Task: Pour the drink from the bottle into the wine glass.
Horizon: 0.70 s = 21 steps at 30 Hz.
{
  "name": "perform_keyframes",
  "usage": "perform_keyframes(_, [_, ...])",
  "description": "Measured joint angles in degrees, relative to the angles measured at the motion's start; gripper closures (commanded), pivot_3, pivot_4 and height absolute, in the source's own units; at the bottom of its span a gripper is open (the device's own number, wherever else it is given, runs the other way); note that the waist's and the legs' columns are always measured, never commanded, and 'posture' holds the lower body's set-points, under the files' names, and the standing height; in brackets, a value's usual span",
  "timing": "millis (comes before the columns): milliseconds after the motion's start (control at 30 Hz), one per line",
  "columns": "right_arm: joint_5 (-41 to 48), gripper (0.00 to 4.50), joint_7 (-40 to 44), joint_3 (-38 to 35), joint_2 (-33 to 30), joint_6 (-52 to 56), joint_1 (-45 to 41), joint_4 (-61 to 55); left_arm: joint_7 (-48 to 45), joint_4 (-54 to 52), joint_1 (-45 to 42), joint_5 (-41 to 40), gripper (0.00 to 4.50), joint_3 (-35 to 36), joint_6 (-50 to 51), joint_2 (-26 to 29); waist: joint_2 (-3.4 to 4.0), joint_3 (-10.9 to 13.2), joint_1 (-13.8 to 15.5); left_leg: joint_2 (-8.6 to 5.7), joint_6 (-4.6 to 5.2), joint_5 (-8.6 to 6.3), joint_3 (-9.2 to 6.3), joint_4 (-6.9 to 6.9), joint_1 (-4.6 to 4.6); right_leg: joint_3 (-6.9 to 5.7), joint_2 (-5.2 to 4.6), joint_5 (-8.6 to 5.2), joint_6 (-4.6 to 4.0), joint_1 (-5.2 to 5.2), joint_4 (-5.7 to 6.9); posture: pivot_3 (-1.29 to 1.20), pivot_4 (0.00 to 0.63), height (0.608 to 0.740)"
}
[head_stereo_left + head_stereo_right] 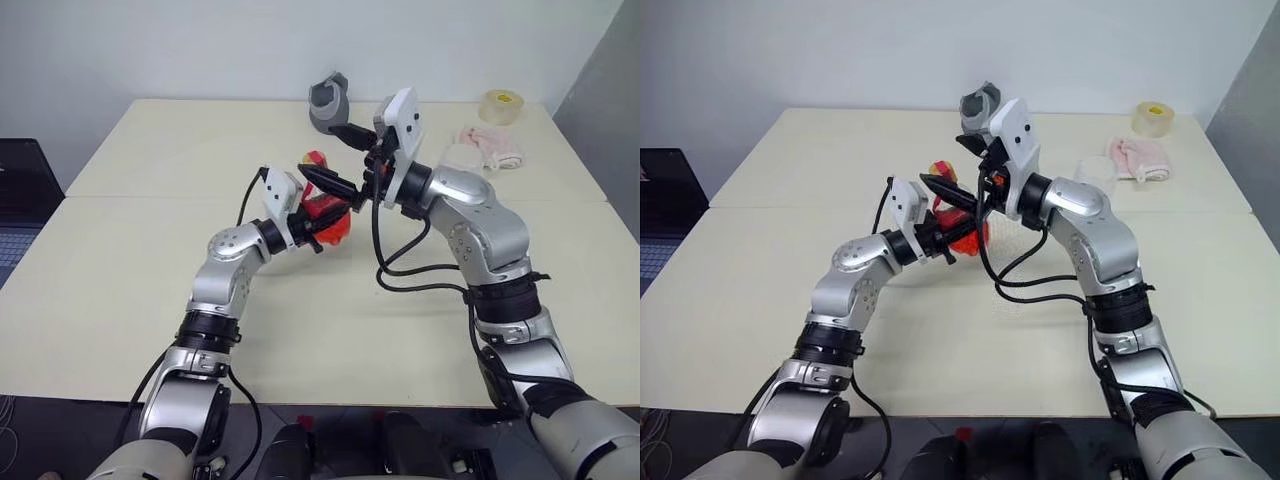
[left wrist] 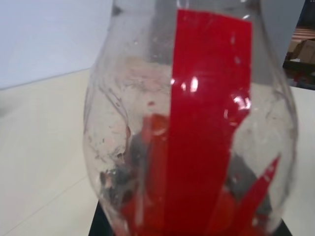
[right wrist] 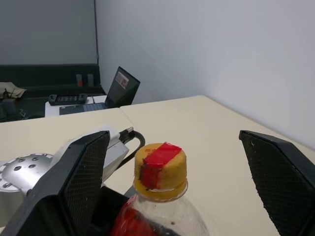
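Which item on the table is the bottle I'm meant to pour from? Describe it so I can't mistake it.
Start at the cream table and go to its middle, where the two arms meet. The bottle is held there above the tabletop by the left gripper, with the right gripper open around its top. Unlike the grey cup-like object behind it, it is clear plastic with a red label and a yellow cap.

You can't see the small clear plastic bottle [image 2: 192,128] whole: its red-labelled body is cut off, hiding the left gripper's fingers.
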Motion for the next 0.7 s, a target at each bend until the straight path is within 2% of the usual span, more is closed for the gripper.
perform_keyframes(367, [-3.35,0.0,-1.09,1.07,2.08,-3.39,-1.84,4.39,-0.16,-0.07,0.01,0.12,3.47,-0.22,-0.49,-1.52,0.0,0.0,-0.02,-0.01,0.0,0.0,0.0,0.0,0.0,0.0,0.0,0.0,0.0,0.0,0.01,0.0,0.15,0.74])
perform_keyframes(567, [-4.82,0.0,-0.72,1.88,0.62,-4.79,-2.31,5.63,0.03,-2.69,1.27,0.11,3.47,-0.41,0.31,-1.52,0.0,0.0,-0.07,0.0,-0.01,0.01,0.0,0.0,0.01,0.01,0.0,0.0,0.0,-0.01,0.01,0.0,0.15,0.74])
perform_keyframes(700, [-4.3,0.0,1.01,2.17,-1.43,-4.61,-0.23,2.43,0.29,-5.6,3.32,0.12,3.47,-1.1,1.84,-1.45,0.0,0.0,-0.04,0.0,-0.01,0.01,0.0,-0.01,0.0,0.01,0.0,0.0,0.0,0.0,0.0,0.0,0.15,0.74])
